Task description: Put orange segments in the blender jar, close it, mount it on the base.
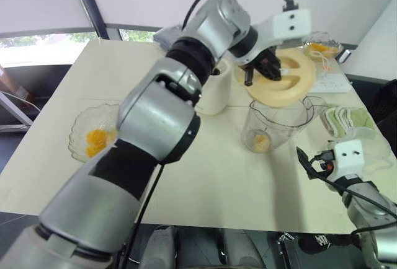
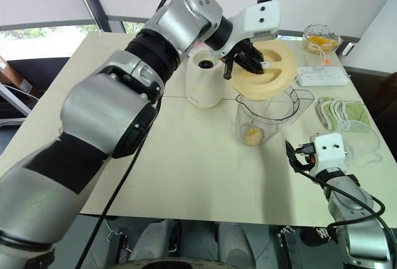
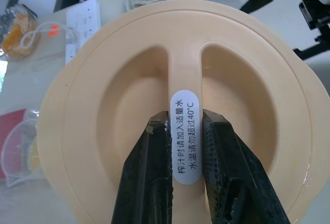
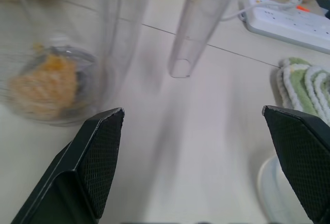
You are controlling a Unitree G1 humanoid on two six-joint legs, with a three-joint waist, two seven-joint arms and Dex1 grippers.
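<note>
Left wrist view showed the left end effector (image 3: 184, 131) clamped on the lid (image 3: 103, 105) ridge; the right end effector (image 4: 206, 126) gaped empty beside the blender jar (image 1: 279, 123).

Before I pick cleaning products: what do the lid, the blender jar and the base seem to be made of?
The lid: likely moulded plastic, matte cream-yellow, with a smooth grip ridge that the left gripper is pinching.
The blender jar: clear, glossy plastic by its look, thin-walled; orange segments show through it.
The base: probably plastic, smooth cream-white with a soft sheen.
</note>
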